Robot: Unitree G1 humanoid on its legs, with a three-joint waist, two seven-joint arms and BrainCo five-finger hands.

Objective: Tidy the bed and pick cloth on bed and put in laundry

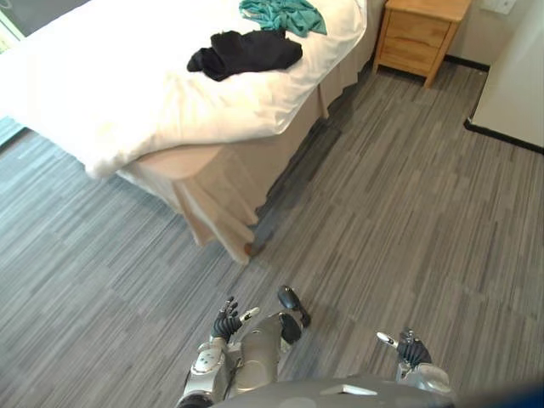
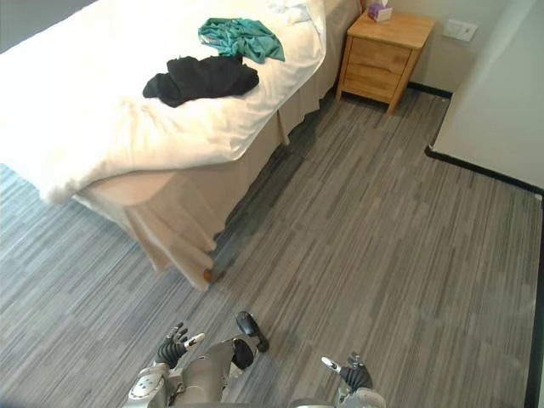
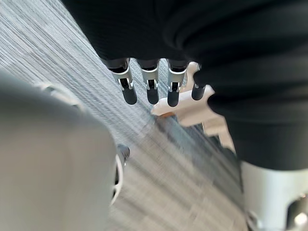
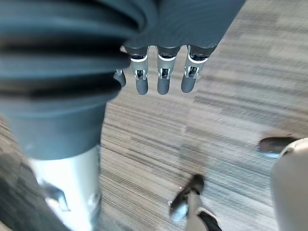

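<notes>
Left hand (image 1: 227, 321) and right hand (image 1: 413, 350) open, well short of the bed (image 1: 102, 93).
The black cloth (image 1: 245, 53) lies on the bed's white cover, with the teal cloth (image 1: 283, 15) just beside it, nearer the nightstand (image 1: 421, 30). Both hands hang over the floor (image 1: 408, 212) off the bed's corner, fingers straight, holding nothing.

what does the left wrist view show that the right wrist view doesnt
Left wrist view: the left hand, fingers straight, with a corner of the bed past them. Right wrist view: the right hand, fingers straight, hanging above the floor. Both share the grey striped floor.
</notes>
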